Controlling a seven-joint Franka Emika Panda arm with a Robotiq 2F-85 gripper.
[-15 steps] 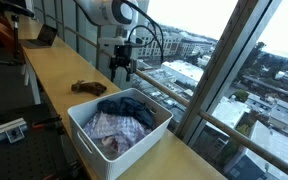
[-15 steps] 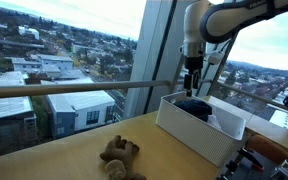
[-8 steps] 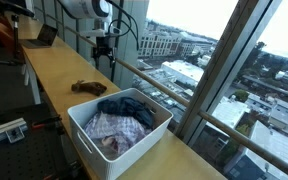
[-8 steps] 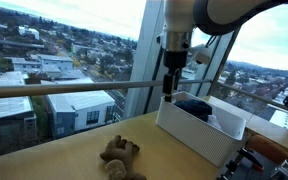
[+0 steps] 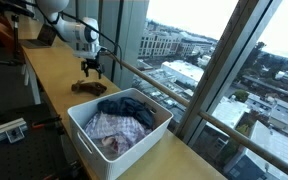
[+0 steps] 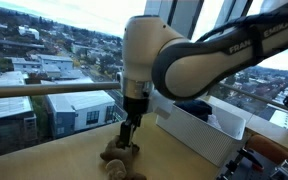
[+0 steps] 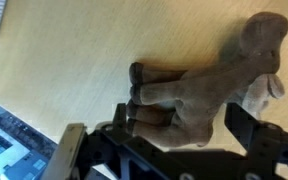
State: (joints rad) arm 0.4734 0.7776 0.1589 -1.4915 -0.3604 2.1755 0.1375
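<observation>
The hand [image 5: 91,67] hangs just above the brown plush toy [image 5: 87,88], with its jaws wide open and nothing between them. The toy lies flat on the wooden worktop [image 5: 49,75], near the white basket [image 5: 87,148] but apart from its wall, further along the worktop from it. The basket itself holds a heap of clothes [image 5: 121,120].

In the wrist view the toy [image 7: 199,90] lies between the 2 fingers [image 7: 246,125]. Its thick body is near the middle and its thin legs point to 1 side.

As I judge it, the step in hand is the descent to grasp the toy. To do it well:

- The hand should be centred on the thick body and not on the legs. A grip on 1 leg alone would probably let the toy swing or slip out.
- The toy is low and soft, so I think the fingertips must come down straight until they are almost at the wood, 1 on each side of the body.
- They should not press into the worktop, because a hard contact there could stop the arm.
- The plush will give under pressure, so the jaws should close slowly and far enough to hold firm material.
- On the side towards the basket there seems to be enough room, so its wall need not disturb the approach.
</observation>
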